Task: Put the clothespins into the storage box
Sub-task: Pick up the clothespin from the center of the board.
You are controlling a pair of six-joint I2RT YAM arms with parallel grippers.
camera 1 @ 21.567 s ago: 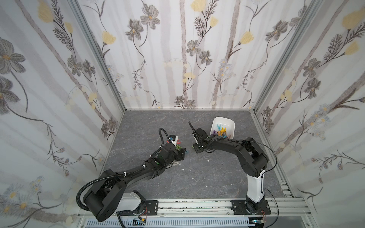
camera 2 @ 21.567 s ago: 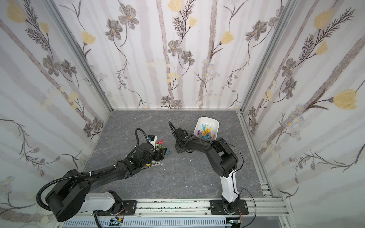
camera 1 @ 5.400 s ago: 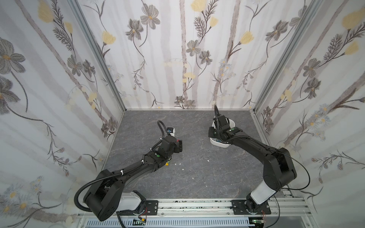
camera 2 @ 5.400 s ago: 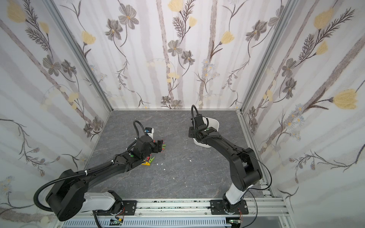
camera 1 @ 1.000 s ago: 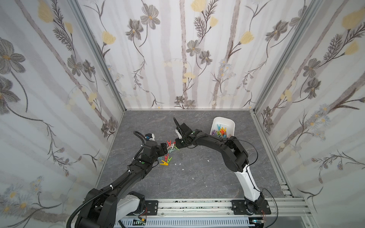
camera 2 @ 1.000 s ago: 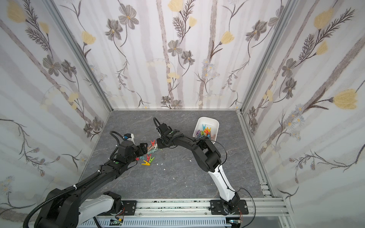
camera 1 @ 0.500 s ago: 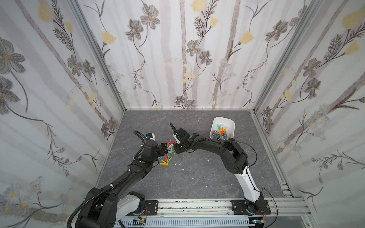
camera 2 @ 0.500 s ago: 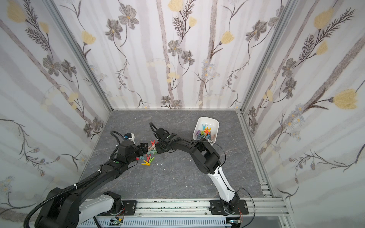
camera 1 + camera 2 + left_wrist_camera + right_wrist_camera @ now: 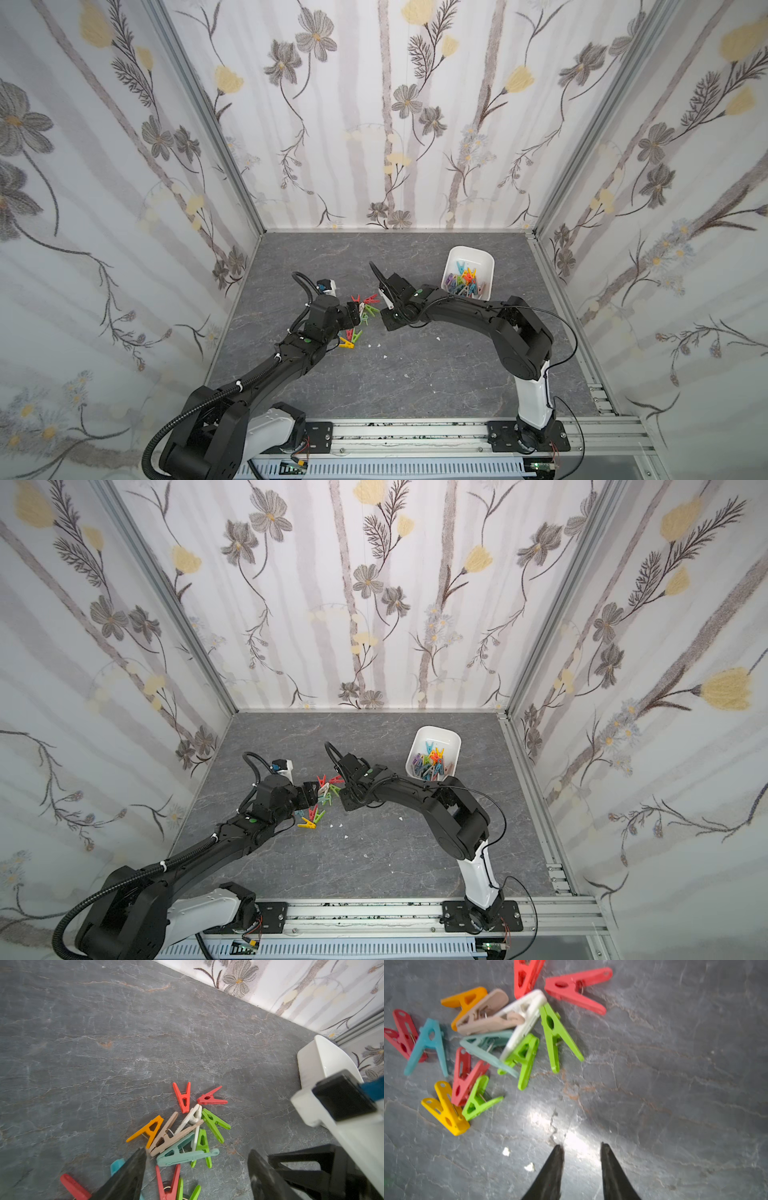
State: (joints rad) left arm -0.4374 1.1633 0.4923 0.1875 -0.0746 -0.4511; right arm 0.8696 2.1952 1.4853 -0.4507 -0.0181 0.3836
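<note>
Several loose clothespins (image 9: 365,309) (image 9: 326,791) lie in a coloured pile left of the table's middle. My left gripper (image 9: 356,314) (image 9: 196,1159) stands open and low at the pile's left edge; a teal clothespin (image 9: 182,1156), a red one (image 9: 168,1182) and a green one lie between its fingers (image 9: 128,1174), ungripped. My right gripper (image 9: 388,326) (image 9: 581,1146) is open by a narrow gap and empty, over bare table just right of the pile (image 9: 500,1039). The white storage box (image 9: 469,249) (image 9: 438,729) (image 9: 318,1057) stands at the back right with several clothespins (image 9: 463,282) inside.
Small white specks (image 9: 378,345) (image 9: 506,1151) dot the grey stone-patterned table near the pile. Floral walls close in the left, back and right sides. An aluminium rail (image 9: 415,432) holding both arm bases runs along the front edge.
My right gripper has drawn back from the top of the pile toward the front right and now hangs over bare table. The left arm has moved a little to the right, and the pile looks unchanged.
</note>
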